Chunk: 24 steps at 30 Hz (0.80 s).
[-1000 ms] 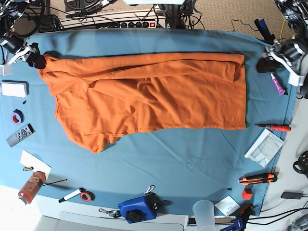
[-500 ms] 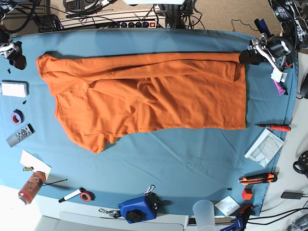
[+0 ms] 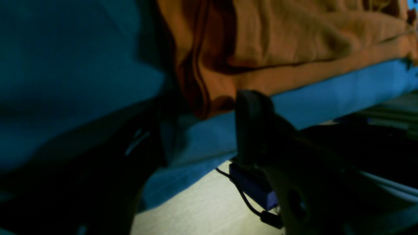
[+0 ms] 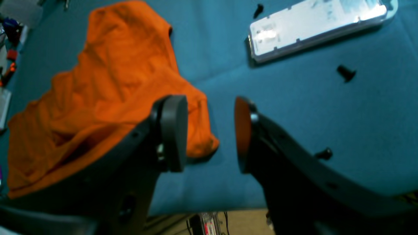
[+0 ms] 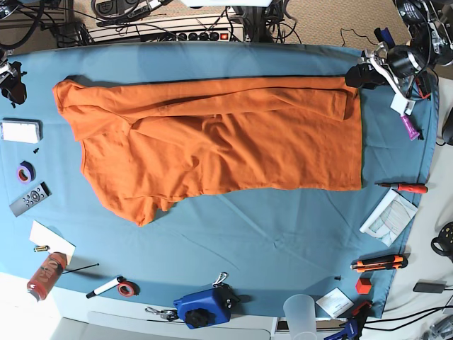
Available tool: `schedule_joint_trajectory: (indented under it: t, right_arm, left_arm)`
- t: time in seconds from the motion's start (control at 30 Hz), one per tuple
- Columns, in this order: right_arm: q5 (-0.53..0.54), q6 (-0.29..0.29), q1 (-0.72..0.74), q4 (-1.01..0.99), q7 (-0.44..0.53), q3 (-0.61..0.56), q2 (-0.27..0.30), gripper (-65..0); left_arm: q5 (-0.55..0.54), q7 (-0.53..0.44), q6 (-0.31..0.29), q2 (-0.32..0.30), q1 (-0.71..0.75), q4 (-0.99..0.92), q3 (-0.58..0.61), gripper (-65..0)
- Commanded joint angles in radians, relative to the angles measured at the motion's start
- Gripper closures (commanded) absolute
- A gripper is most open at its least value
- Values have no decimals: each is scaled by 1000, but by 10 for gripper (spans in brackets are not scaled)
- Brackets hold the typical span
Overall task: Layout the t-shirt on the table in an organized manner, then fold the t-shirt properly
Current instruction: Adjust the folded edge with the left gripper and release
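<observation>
The 2 arms sit at opposite far corners in the base view. The left gripper point(image 5: 356, 75) is low, angled inward, its dark fingers point(image 3: 253, 120) spread apart; the orange shirt's corner is visible between them. The right gripper point(image 4: 210, 133) is raised and tilted downward. Its 2 round pads point(image 4: 173, 130) are separated by a clear gap, nothing clamped.

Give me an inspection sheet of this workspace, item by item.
Surface: table draped in wrinkled blue-teal cloth.
Job's things: orange t-shirt lies spread out with a fold along its far edge, one sleeve bunched.
Clutter: remote, tape roll, marker, bottle, screwdriver, clear cup, blue device.
Grippers: left gripper open at the shirt's corner; right gripper open, empty.
Cables: power strip and tangled leads behind the table.
Surroundings: equipment seen on the floor.
</observation>
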Motion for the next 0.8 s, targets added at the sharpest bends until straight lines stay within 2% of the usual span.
schedule_joint_trajectory:
  t: [0.0, 0.2, 0.27, 0.33, 0.4, 0.47, 0.63, 0.77]
  right_arm:
    - [25, 1, 0, 15, 18, 9, 29, -241]
    - [25, 1, 0, 15, 18, 9, 29, -241]
    - [25, 1, 0, 15, 18, 9, 29, -241]
    - [25, 1, 0, 15, 18, 9, 29, -241]
    - [25, 1, 0, 15, 18, 9, 29, -241]
    - [25, 1, 0, 15, 18, 9, 29, -241]
    - [25, 1, 4, 15, 18, 9, 29, -241]
    - [25, 1, 39, 15, 18, 9, 29, -241]
  left_arm:
    - [-23, 6, 3, -9, 5, 8, -2, -295]
    - [-2, -17, 8, 37, -12, 7, 4, -294]
    - [22, -58, 44, 54, -15, 6, 5, -273]
    - [94, -92, 90, 55, -18, 6, 5, -210]
    - [163, -98, 126, 50, -23, 6, 5, -108]
    - [196, -98, 136, 50, -23, 6, 4, 0]
    - [226, -97, 135, 46, -23, 6, -33, 0]
    - [226, -66, 123, 11, -23, 6, -70, 0]
